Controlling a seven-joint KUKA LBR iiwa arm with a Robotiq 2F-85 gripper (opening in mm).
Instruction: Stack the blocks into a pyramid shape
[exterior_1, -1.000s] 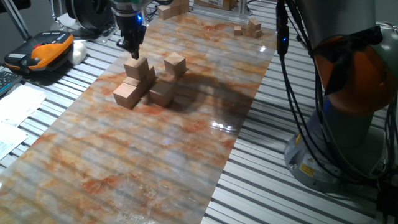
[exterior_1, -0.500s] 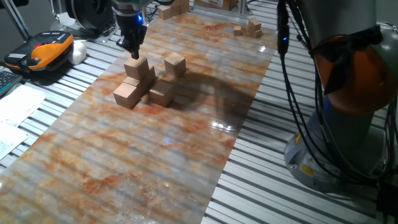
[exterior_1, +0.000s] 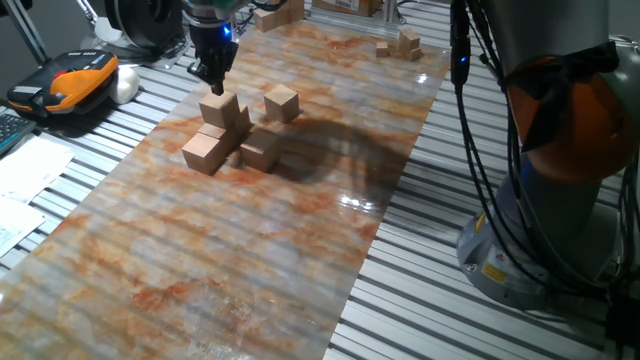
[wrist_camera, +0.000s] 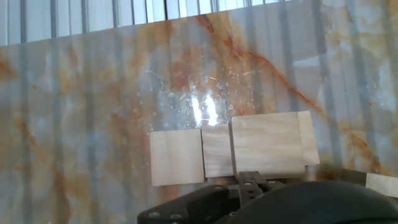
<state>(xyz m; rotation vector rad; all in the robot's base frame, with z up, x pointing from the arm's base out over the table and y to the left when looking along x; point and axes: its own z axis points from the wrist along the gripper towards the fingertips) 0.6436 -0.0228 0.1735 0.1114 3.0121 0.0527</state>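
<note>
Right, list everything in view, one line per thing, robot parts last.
blocks: six, light tan, mid-mat; five clustered, top block stacked on them, lone block apart to the right
small wooden pieces: a few, tan, far end of mat
mat: one, orange-grey marbled, on the slatted table
device: one, orange and black, left of mat
papers: white, near left
cables: black, right
arm base: orange and grey, right
gripper: one, black, just above top block

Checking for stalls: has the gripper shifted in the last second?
No. In the fixed view the gripper sits at the same spot just above the raised block, same offset as before.
</note>
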